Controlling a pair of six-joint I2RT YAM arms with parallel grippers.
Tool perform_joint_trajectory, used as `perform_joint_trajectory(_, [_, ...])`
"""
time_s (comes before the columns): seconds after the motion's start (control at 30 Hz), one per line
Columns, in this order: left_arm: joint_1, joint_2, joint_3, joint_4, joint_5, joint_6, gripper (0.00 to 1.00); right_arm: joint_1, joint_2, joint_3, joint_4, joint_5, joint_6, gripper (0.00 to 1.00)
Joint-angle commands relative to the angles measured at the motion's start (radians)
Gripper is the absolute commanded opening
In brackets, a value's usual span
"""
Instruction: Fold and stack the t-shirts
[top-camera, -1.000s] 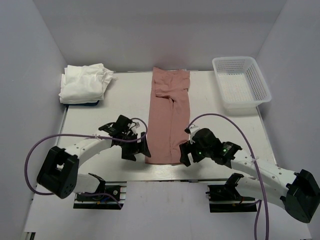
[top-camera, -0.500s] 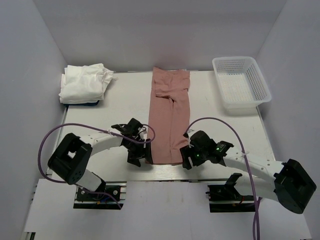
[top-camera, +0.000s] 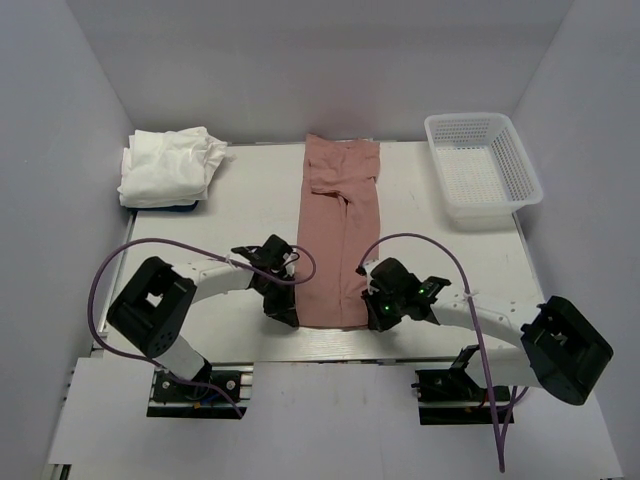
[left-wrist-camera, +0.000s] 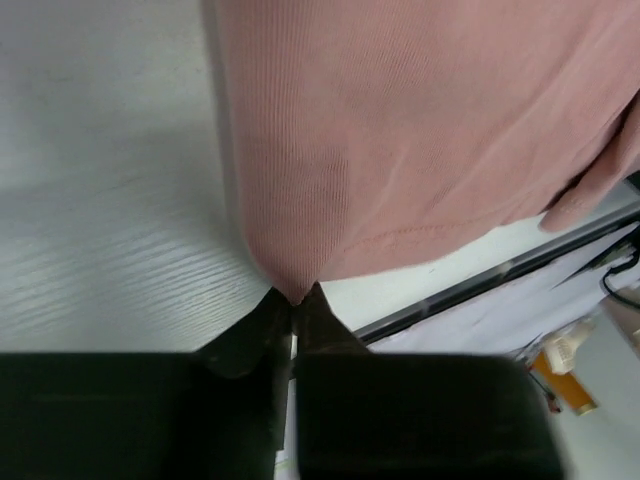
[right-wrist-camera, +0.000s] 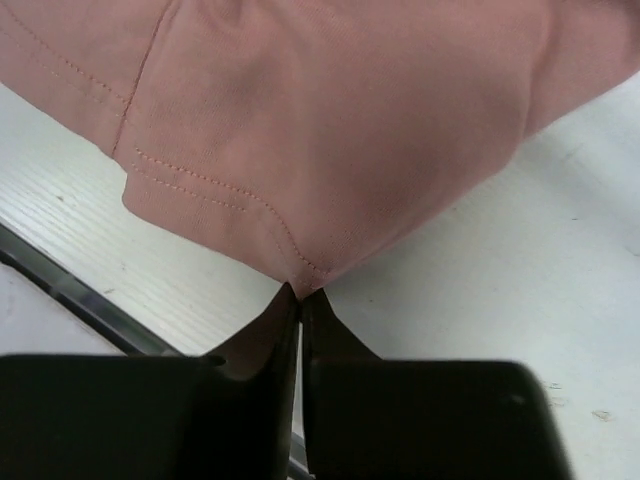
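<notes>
Two near t-shirt (top-camera: 340, 230) corners sit pinched: left pincer (left-wrist-camera: 293, 300), right pincer (right-wrist-camera: 300, 292).

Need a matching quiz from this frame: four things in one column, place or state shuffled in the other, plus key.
Things:
1. pink t-shirt
2. white t-shirts
3. mesh basket
4. left hand

Places or states:
A. far right corner
B. shut on the pink t-shirt's near left corner
C. piled at the far left corner
D. lying flat in the centre as a long strip

Pairs: 1-D, 2-C, 3-A, 4-B
</notes>
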Motion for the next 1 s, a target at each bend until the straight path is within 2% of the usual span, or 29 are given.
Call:
perform_joint_trajectory(0.0, [-0.013,-0.001,0.048,0.01,-0.032,0.008,0.08,0.008,0.007,0.04,-0.028,-0.058,-0.03,0.01])
perform_joint_trajectory(0.03, [-0.013,-0.015,0.06,-0.013,-0.032,0.008,0.0,0.014,0.002,0.051,-0.049,-0.065,-0.033,0.0])
perform_joint_trajectory(0.2, [-0.022,-0.073,0.091,-0.093,-0.021,0.008,0.0,0.04,-0.044,0.071,-0.152,-0.043,0.028,0.0])
perform_joint_trajectory(0.3, [-0.022,-0.087,0.1,-0.102,-0.012,-0.012,0.0,0.055,-0.059,0.075,-0.158,-0.023,0.048,0.0])
perform_joint_trajectory(0.43, [-0.022,-0.098,0.143,-0.113,-0.003,-0.021,0.0,0.06,-0.053,0.153,-0.244,0.026,0.044,0.0])
perform_joint_trajectory(0.53, [-0.013,-0.098,0.183,-0.137,-0.058,-0.021,0.0,0.057,-0.077,0.19,-0.244,0.049,0.068,0.0])
perform_joint_trajectory(0.6, [-0.003,-0.089,0.217,-0.137,-0.096,-0.021,0.0,0.051,-0.084,0.198,-0.223,0.188,0.141,0.0])
perform_joint_trajectory(0.7, [0.01,-0.053,0.282,-0.116,-0.2,-0.034,0.0,0.037,-0.05,0.246,-0.205,0.337,0.166,0.0])
perform_joint_trajectory(0.77, [0.01,-0.018,0.374,-0.107,-0.214,-0.034,0.0,0.023,0.014,0.296,-0.232,0.453,0.174,0.0])
perform_joint_trajectory(0.97, [0.04,0.1,0.582,-0.148,-0.392,-0.034,0.0,-0.035,0.126,0.44,-0.22,0.544,0.142,0.0])
